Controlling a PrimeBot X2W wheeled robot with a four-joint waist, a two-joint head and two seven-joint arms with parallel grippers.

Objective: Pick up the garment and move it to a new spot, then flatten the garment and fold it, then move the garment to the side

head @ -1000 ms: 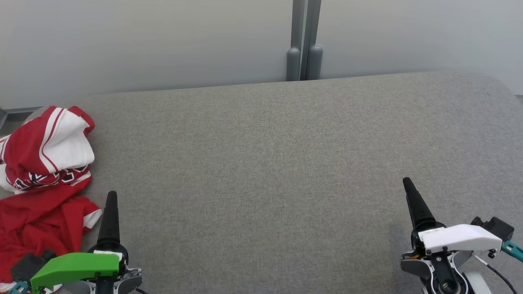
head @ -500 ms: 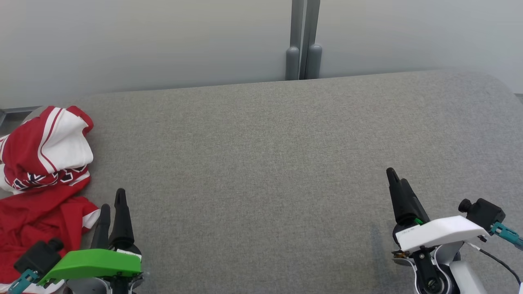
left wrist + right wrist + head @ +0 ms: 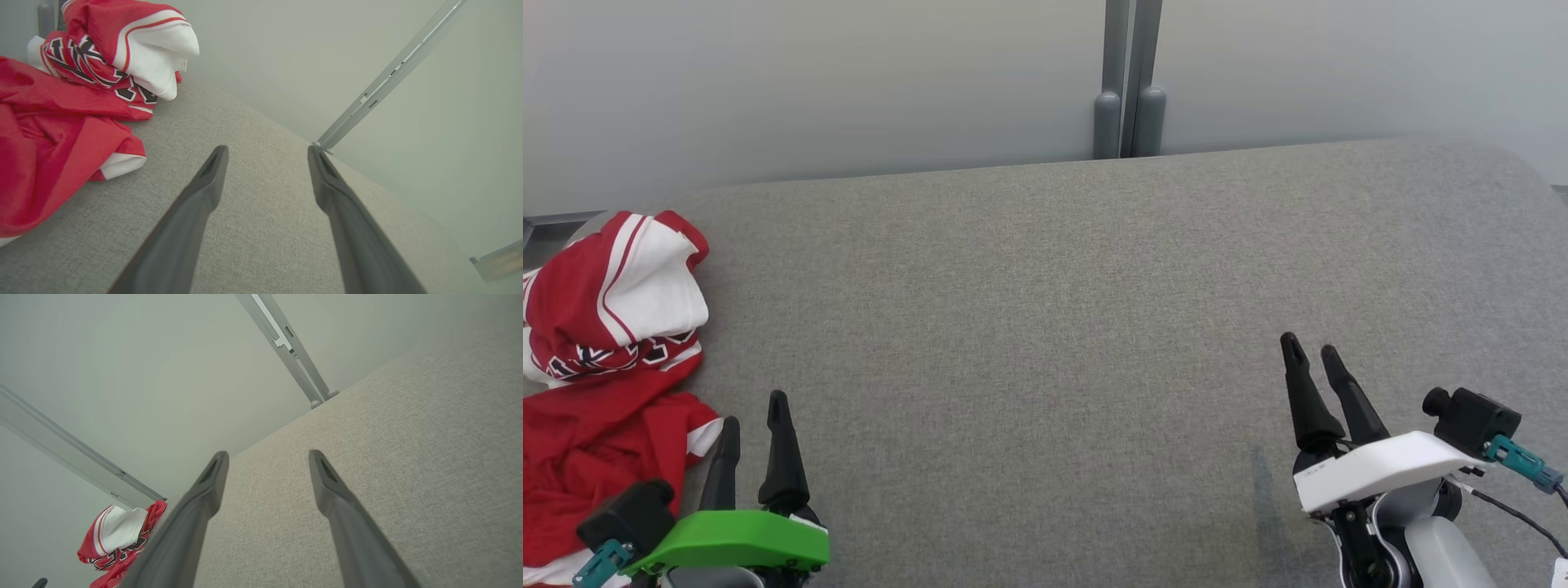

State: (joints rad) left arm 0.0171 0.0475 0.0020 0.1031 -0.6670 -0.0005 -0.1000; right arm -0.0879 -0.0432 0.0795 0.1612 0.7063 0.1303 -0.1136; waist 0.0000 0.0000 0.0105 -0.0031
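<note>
Garment (image 3: 605, 351) lies crumpled at the frame's left edge on the counter (image 3: 1045, 310), not yet picked. Your left claw (image 3: 752, 408) is spread, empty, just beside it, likely staged for the grab. Your right claw (image 3: 1309, 343) is spread too, idle at lower right.

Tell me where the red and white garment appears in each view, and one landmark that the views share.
Head view: the garment lies crumpled at far left on the grey table.
Left wrist view: the garment is at upper left.
Right wrist view: the garment is small, at bottom left.
Shared landmark: the grey post behind the table's far edge.
</note>
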